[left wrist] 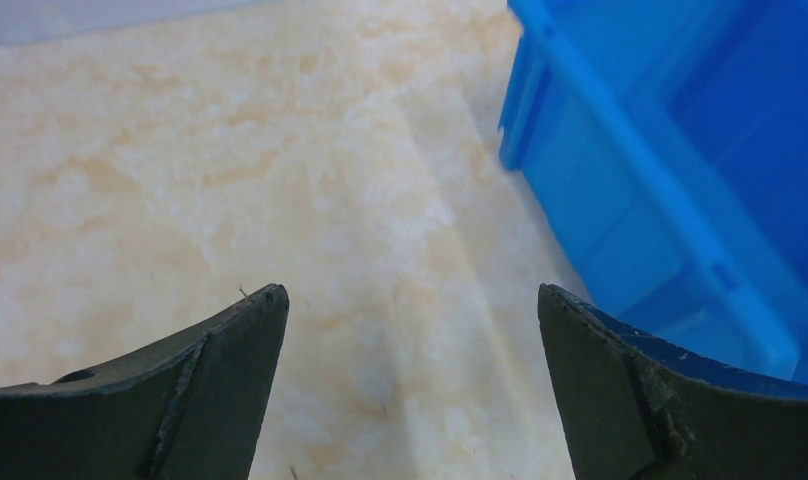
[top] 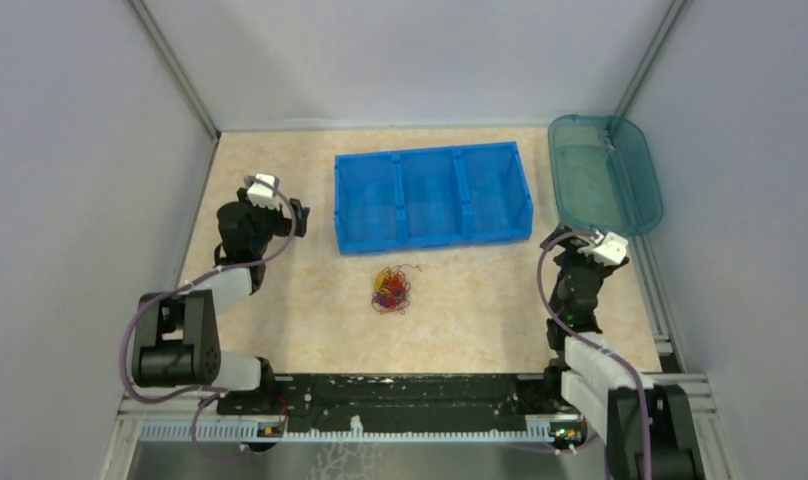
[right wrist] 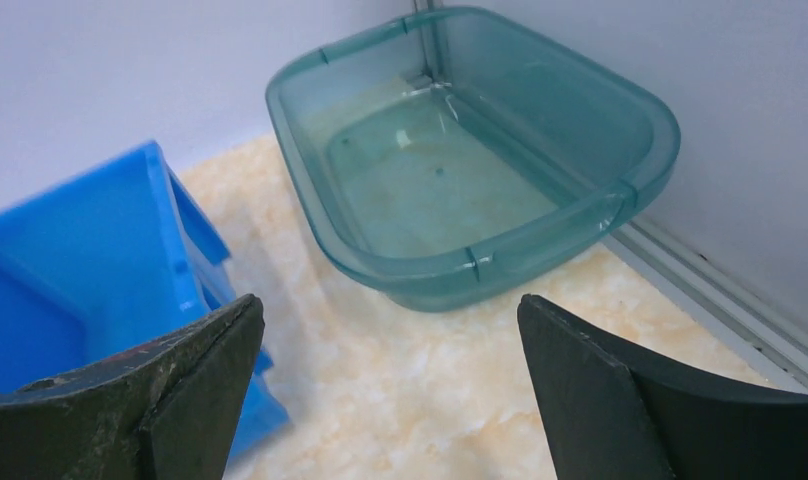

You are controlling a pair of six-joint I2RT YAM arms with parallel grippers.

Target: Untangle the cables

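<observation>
While the overhead view takes in the whole table (top: 310, 300), only it shows the cables (top: 391, 289): a small tangle of orange-yellow, red and dark loops lying on the bare marbled surface near the table's centre, at 6 o'clock from the blue three-compartment bin (top: 432, 196) and just clear of its near wall. Nothing touches the tangle.

The left gripper (top: 298, 212) stands at 9 o'clock from the bin, well apart from the cables, which lie towards 4 o'clock from it. The right gripper (top: 570, 240) stands at 3 o'clock from the bin's near right corner, with the cables towards 8 o'clock. A teal translucent tub (top: 604, 172) fills the far right corner, at 12 o'clock from the right gripper.

The left wrist view supplies what the overhead view cannot resolve: the left gripper (left wrist: 410, 295) is spread wide, its dark fingers (left wrist: 180, 390) holding nothing, with bare table between them and the bin's outer wall (left wrist: 680, 180) at 2 o'clock.

The right wrist view likewise shows the right gripper (right wrist: 390, 305) spread wide and holding nothing, its fingers (right wrist: 620, 400) framing bare table. The tub (right wrist: 480, 150) sits at 12 o'clock and a corner of the bin (right wrist: 90, 250) at 9 o'clock. Neither wrist view includes the cables.
</observation>
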